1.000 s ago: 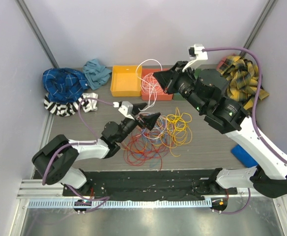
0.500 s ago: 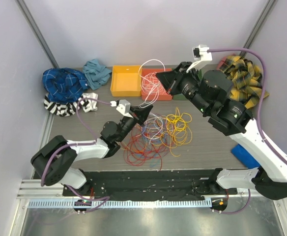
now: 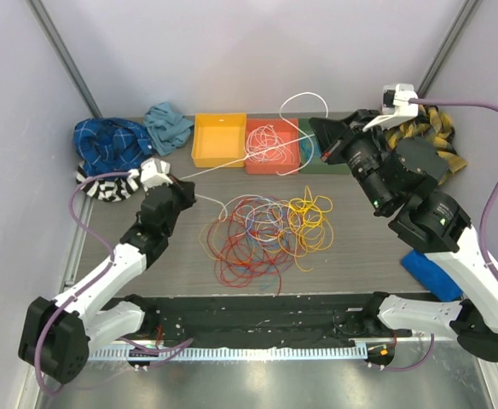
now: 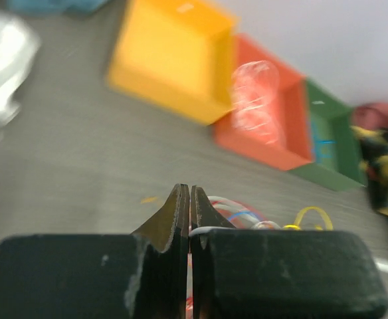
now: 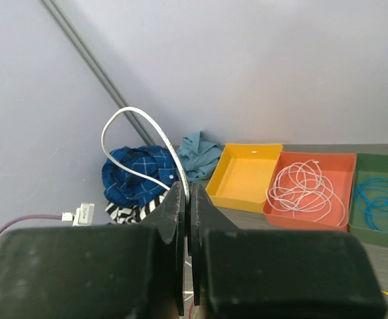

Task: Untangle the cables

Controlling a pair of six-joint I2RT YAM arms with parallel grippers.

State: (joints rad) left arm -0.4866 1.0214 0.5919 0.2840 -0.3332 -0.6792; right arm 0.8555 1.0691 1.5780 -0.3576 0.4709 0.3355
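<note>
A tangle of red, yellow, white and blue cables (image 3: 266, 226) lies mid-table. One white cable (image 3: 245, 157) runs taut out of it between my two grippers. My left gripper (image 3: 186, 197) is left of the tangle, shut on that cable; in the left wrist view its jaws (image 4: 189, 199) are pressed together and the white cable (image 4: 210, 230) crosses the right finger. My right gripper (image 3: 314, 127) is raised over the far bins, also shut on the white cable. In the right wrist view the cable (image 5: 135, 143) loops up out of the shut jaws (image 5: 186, 196).
Along the far edge stand a yellow bin (image 3: 219, 141), an orange bin (image 3: 289, 162) holding a coiled white cable, and a green bin (image 3: 305, 158) with blue cable. Bunched cloths lie far left (image 3: 108, 146) and far right (image 3: 419, 136). A blue object (image 3: 424, 271) sits near right.
My left gripper shut on the white cable and drew back to the left. My right gripper moved right and up, so the cable now stretches between them.
</note>
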